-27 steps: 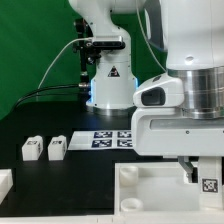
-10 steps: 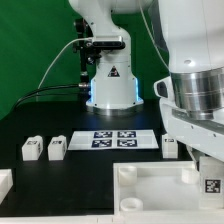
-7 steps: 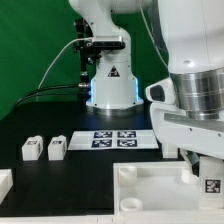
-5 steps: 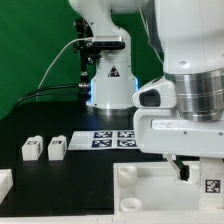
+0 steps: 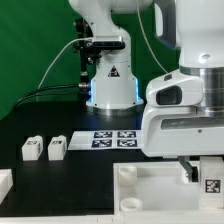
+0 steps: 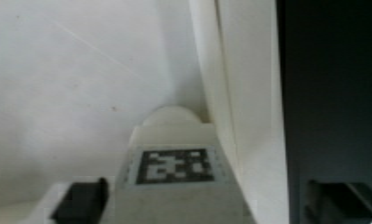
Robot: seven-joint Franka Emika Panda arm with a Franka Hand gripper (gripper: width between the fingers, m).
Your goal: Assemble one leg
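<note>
Leg [image 6: 176, 160] (tag showing) sits between the end effector [image 6: 197, 200] fingers.

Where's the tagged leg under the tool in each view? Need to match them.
Exterior view: the small chunky white plastic leg with a black-and-white square tag sits at the exterior view's lower right, under the tool, over the large white square panel.
Wrist view: the leg fills the lower middle, between the dark fingertips.
Shared landmark: the leg's tag.
</note>
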